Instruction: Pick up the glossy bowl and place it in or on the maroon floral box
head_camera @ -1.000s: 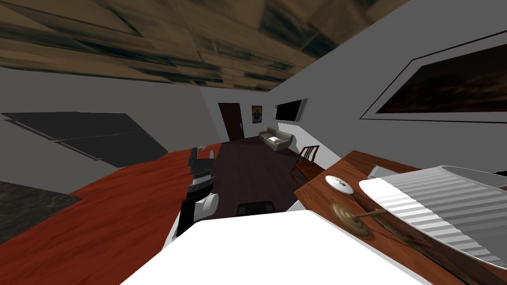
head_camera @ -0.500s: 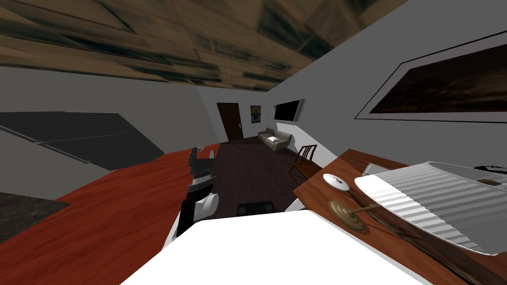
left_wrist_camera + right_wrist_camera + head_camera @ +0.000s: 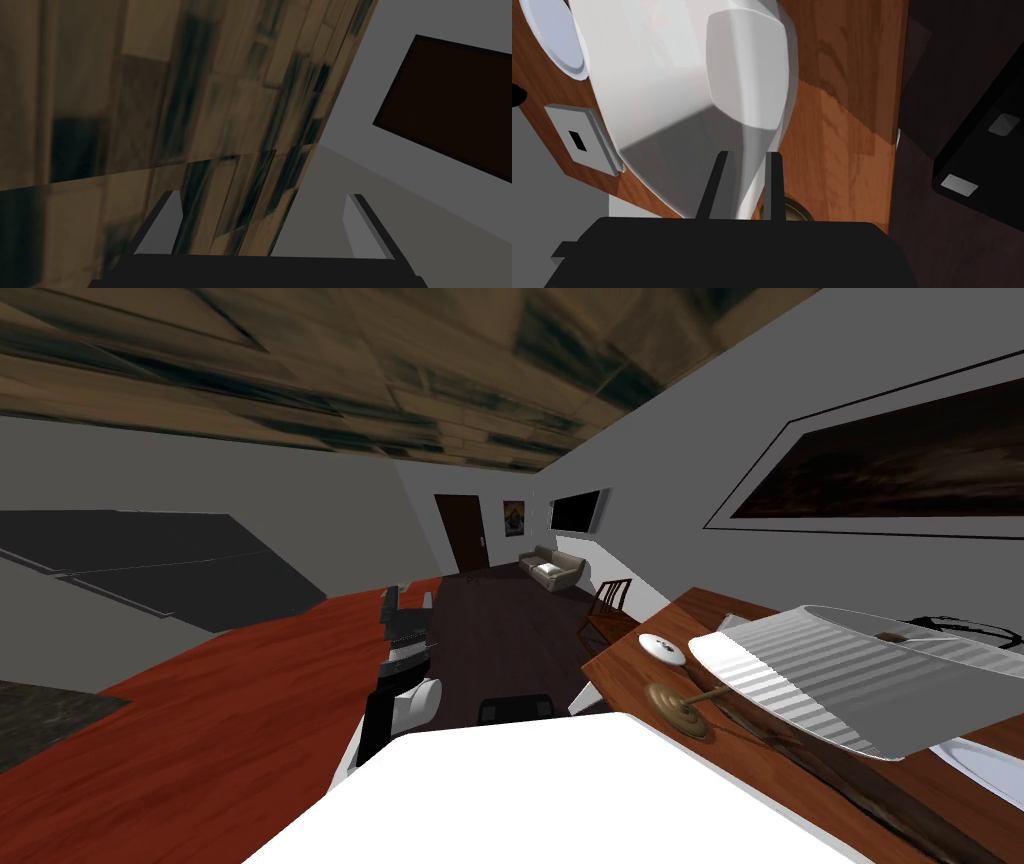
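Right wrist view: right gripper (image 3: 747,155) narrow, pinching glossy white rounded bowl (image 3: 662,90) over brown wooden table (image 3: 837,125), near its edge; round brass lamp base (image 3: 798,210) beneath. Left gripper (image 3: 262,194) wide, empty.

Glossy, smooth bowl (image 3: 662,75); polished, grained wood table (image 3: 842,75)

The bowl (image 3: 677,90) is white, glossy and broad, with faceted walls. The right gripper (image 3: 748,155) pinches its wall between close-set fingers, holding it over the wooden table (image 3: 842,140).
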You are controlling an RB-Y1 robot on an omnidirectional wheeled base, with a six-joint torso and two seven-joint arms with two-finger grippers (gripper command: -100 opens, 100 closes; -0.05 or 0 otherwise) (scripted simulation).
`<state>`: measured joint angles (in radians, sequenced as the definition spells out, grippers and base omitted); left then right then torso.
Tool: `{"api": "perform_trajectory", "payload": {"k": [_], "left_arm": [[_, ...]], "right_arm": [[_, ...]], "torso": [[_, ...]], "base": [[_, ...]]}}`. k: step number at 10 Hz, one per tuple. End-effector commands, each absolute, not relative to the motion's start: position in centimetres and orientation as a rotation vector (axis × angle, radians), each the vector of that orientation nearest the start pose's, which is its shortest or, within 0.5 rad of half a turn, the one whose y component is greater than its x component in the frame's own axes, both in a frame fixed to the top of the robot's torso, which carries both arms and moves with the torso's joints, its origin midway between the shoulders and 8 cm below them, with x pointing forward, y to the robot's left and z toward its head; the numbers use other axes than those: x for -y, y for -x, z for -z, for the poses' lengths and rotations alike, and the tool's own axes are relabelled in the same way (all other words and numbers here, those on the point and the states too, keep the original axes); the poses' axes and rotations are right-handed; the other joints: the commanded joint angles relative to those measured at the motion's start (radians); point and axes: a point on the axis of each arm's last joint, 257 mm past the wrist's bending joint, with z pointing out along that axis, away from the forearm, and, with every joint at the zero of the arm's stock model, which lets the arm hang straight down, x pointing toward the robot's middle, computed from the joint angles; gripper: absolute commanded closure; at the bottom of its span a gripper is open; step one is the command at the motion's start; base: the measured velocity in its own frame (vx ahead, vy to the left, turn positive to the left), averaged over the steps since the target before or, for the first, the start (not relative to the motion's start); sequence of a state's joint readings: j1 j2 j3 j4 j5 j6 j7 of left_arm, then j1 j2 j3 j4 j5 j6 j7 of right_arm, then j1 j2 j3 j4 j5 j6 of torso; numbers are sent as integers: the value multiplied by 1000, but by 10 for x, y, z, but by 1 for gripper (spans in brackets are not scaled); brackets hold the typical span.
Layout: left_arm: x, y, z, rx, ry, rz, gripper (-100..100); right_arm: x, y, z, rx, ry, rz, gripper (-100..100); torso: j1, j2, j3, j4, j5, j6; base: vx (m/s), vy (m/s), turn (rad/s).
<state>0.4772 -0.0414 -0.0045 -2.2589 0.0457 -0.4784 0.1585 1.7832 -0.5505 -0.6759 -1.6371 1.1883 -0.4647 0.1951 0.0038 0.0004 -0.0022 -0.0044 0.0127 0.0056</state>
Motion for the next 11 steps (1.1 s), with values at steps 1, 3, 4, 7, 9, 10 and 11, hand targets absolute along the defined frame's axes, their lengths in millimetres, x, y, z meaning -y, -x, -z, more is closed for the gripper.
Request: {"api": "perform_trajectory", "payload": {"k": [1,3,4,7,9,10,11], "left_arm": [[-286,-352,-18,-511,792,1484,0],[-286,-352,-18,-511,792,1484,0],[-286,-352,-18,-511,792,1484,0],[-286,-352,-18,-511,792,1484,0],[-286,-352,-18,-511,792,1485,0],[-286,-352,-18,-511,792,1485,0],[-286,-352,-18,-511,792,1485,0]], "right_arm": [[624,283,212,-3023,219,798,100],[619,298,200,-3068,235,768,100],[617,303,196,-3081,238,758,100],[613,311,190,-3101,239,747,100],[613,312,189,-3104,239,746,-100],[613,312,189,-3104,239,745,-100],[613,312,189,-3104,239,745,-100]], "torso": [[0,0,0,0,0,0],[0,1,0,0,0,0],[-3,1,0,-1,1,0],[1,1,0,-1,2,-1],[9,-6,-4,-2,4,-2],[10,-7,-5,-3,4,-2],[11,-8,-5,-3,4,-2]], "base": [[-86,-126,-12],[-93,-149,-18],[-104,-180,-9],[-97,-112,-4],[-8,-8,0],[0,0,0],[0,0,0]]}}
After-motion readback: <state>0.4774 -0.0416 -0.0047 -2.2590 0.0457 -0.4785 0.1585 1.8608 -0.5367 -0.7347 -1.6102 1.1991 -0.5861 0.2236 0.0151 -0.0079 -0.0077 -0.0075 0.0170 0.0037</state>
